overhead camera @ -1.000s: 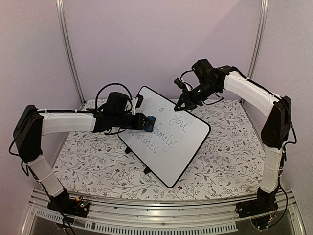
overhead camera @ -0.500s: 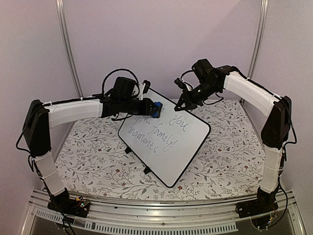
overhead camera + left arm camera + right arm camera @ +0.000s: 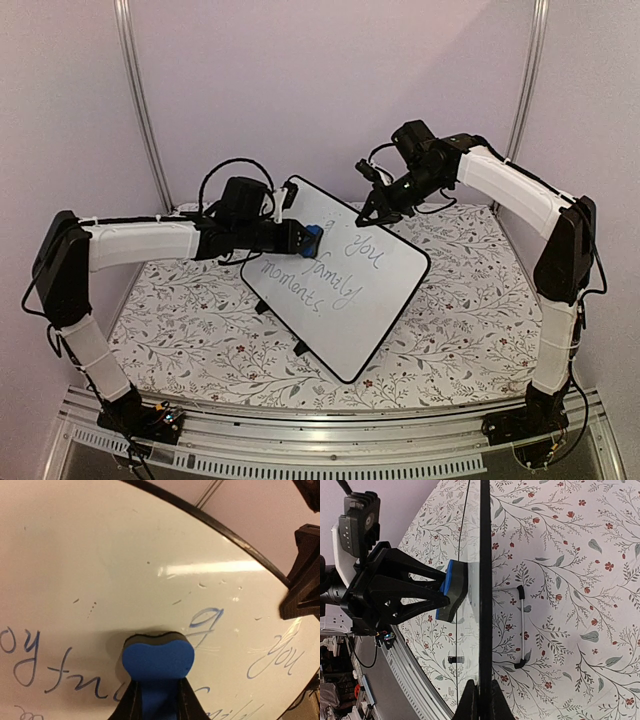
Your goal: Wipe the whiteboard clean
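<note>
Against whiteboard point(image 3: 370, 300), blue eraser point(image 3: 158, 660) in left gripper point(image 3: 303, 238), right gripper point(image 3: 481, 700) apparently clamping rim

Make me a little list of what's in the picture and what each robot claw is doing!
Board: whiteboard, tilted, standing on the flowery tablecloth
Writing: words left, like "you" and "moments"
Left side: left claw shut on the blue eraser, pressed against the board
Right side: right claw shut on the board's far edge
Job: not finished
</note>
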Robot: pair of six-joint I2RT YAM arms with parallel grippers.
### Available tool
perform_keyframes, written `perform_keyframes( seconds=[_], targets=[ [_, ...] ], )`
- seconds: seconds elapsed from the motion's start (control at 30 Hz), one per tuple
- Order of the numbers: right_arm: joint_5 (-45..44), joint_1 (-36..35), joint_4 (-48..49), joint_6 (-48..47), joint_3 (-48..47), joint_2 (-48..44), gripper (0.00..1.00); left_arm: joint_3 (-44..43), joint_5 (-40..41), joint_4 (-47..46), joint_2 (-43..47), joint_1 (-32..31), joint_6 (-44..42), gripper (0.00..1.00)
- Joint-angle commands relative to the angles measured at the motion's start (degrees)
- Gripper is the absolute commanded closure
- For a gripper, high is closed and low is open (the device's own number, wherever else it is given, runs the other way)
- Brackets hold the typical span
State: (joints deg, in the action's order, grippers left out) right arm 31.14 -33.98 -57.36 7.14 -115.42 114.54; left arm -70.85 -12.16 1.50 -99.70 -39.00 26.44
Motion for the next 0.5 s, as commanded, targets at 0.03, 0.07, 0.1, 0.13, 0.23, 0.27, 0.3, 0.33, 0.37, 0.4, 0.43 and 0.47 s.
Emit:
perform_keyframes(
  seconds=[0.03, 0.07, 0.1, 0.13, 0.23, 0.27, 0.3, 0.33, 0.37, 0.4, 0.43, 0.47],
  targets=[
    [0.51, -3.82, -0.45, -6.52, 0.38, -0.9, 1.0, 7.2, 0.97, 2.92, 1.19, -1.51, 1.53, 1.0],
    [0.51, -3.82, -0.43, -6.52, 0.37, -0.94, 1.0, 7.89, 1.22, 2.86, 1.64, -1.59, 1.6, 1.0],
    [0.46, -3.82, -0.43, -6.52, 0.37, -1.02, 1.0, 8.72, 1.42, 2.75, 2.08, -1.68, 1.74, 1.0],
    [0.42, -3.82, -0.49, -6.52, 0.37, -1.07, 1.0, 9.28, 1.56, 2.59, 2.4, -1.77, 1.79, 1.0],
    [0.33, -3.87, -0.4, -6.52, 0.37, -1.16, 1.0, 9.55, 1.85, 2.25, 2.56, -1.95, 1.85, 1.0],
    [0.29, -3.9, -0.4, -6.52, 0.37, -1.1, 1.0, 9.32, 1.88, 2.18, 2.33, -2.05, 1.85, 1.0],
    [0.32, -3.9, -0.46, -6.48, 0.37, -1.03, 1.0, 8.93, 1.84, 2.11, 2.12, -2.05, 1.86, 1.0],
    [0.33, -3.9, -0.42, -6.44, 0.37, -1.0, 1.0, 8.36, 1.69, 2.12, 1.77, -2.15, 1.8, 1.0],
    [0.29, -3.9, -0.51, -6.43, 0.37, -0.92, 1.0, 7.59, 1.49, 2.11, 1.4, -2.23, 1.71, 1.0],
    [0.32, -3.9, -0.49, -6.5, 0.37, -0.82, 1.0, 6.77, 1.38, 2.29, 1.05, -2.33, 1.51, 1.0],
    [0.33, -3.99, -0.49, -6.44, 0.37, -0.81, 1.0, 5.84, 1.29, 2.47, 0.62, -2.45, 1.37, 1.0],
    [0.33, -3.99, -0.53, -6.44, 0.37, -0.81, 1.0, 4.77, 1.27, 2.81, 0.24, -2.6, 1.08, 1.0]
  ],
)
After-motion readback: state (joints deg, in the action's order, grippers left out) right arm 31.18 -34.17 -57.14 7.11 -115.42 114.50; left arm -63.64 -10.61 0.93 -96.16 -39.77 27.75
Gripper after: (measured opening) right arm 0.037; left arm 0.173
